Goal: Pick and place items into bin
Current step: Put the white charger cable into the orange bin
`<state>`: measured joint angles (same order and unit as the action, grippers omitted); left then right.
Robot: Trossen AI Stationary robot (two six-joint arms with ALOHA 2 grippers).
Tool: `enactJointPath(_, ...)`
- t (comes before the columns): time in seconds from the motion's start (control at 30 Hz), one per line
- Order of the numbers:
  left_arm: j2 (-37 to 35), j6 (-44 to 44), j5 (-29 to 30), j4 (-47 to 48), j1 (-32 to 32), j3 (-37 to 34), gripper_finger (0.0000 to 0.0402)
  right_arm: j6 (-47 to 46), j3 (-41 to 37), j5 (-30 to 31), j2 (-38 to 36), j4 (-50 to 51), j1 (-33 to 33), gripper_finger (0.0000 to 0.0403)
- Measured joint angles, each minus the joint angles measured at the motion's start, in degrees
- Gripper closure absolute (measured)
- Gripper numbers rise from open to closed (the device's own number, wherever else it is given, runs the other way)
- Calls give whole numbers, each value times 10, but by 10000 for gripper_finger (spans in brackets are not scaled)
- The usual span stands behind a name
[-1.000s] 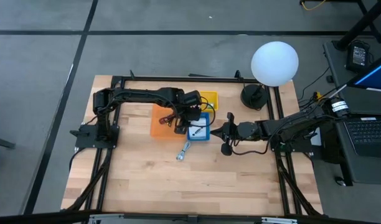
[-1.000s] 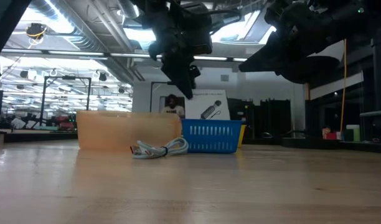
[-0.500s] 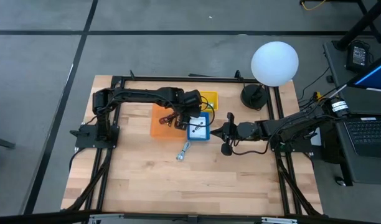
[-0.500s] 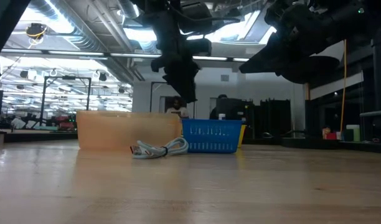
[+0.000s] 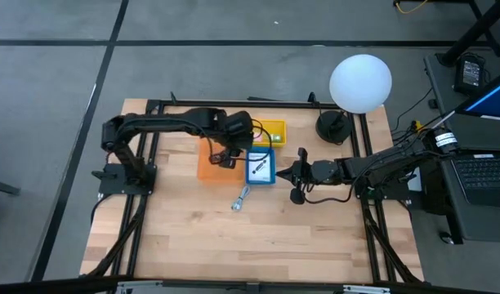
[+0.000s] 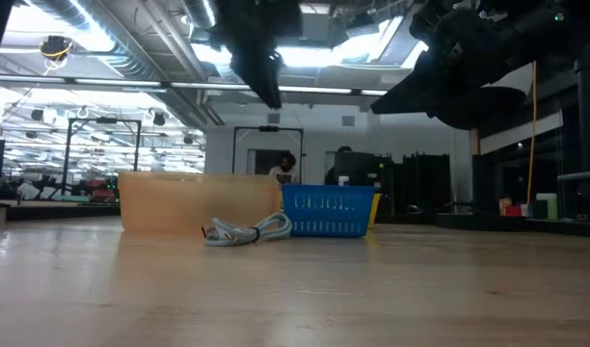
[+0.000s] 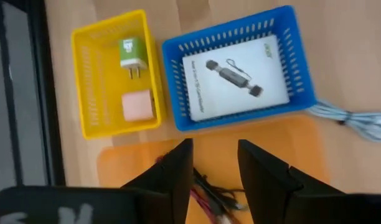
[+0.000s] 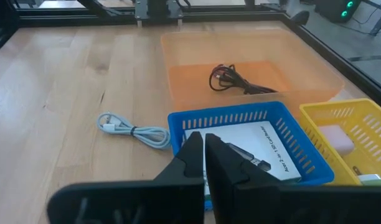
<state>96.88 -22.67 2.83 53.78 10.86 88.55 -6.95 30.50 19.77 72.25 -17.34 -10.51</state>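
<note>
High view looks straight down on a wooden table point(image 5: 258, 245) with both dark arms reaching in toward three bins grouped near the middle. Largest of these is the orange bin point(image 5: 207, 167), a translucent tub holding a tangle of red and black cables point(image 8: 235, 78). Touching its side stands the blue basket point(image 5: 261, 167), where a white card point(image 7: 235, 78) printed with a black adapter lies flat and fills most of the floor. Beside the blue basket, on the side toward the table's far edge, sits the yellow basket point(image 7: 109, 74), holding a green plug point(image 7: 131, 55) and a pink block point(image 7: 138, 106), which lie close together but apart.

The left gripper point(image 5: 234, 140) hangs above the orange bin, near its corner by the two baskets; its fingers point(image 7: 178, 177) stand partly apart with nothing between them (the cables show below the gap, lying in the tub). The right gripper point(image 5: 284, 172) waits just beside the blue basket on the side away from the orange bin, its fingers pressed together and empty.

A coiled pale silver-blue cable point(image 5: 240, 198) lies loose on the bare wood, near the blue basket and outside every bin.
</note>
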Motion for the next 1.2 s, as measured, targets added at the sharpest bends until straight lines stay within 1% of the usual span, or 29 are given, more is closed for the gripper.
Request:
enactJointPath(0.17, -44, 61, -14, 18, -8, 0, 292, 0, 0, 0, 0, 0, 0, 402)
enactJointPath(0.33, -69, 121, -14, 29, -27, 0, 305, -2, 0, 0, 0, 0, 0, 402)
enactJointPath(0.53, -71, 187, -13, 53, -66, -1, 319, -3, 0, 0, 0, 0, 0, 402)
enactJointPath(0.63, -70, 213, -14, 53, -93, -18, 324, -4, 0, 0, 0, 0, -1, 402)
enactJointPath(0.77, -69, 278, -11, 50, -131, -47, 324, -3, 0, 0, 0, 0, -6, 402)
enactJointPath(0.87, -69, 324, 13, 28, -163, -81, 318, -3, 0, 0, 0, 0, -8, 402)
enactJointPath(1.03, -69, 421, 89, -5, -214, -137, 293, -3, 0, 0, 0, 0, -9, 402)
enactJointPath(1.1, -69, 471, 112, -34, -231, -160, 281, -2, 0, 0, 0, 0, -9, 402)
enactJointPath(1.2, -69, 532, 117, -87, -256, -193, 260, 0, 0, 0, 0, 0, -9, 402)
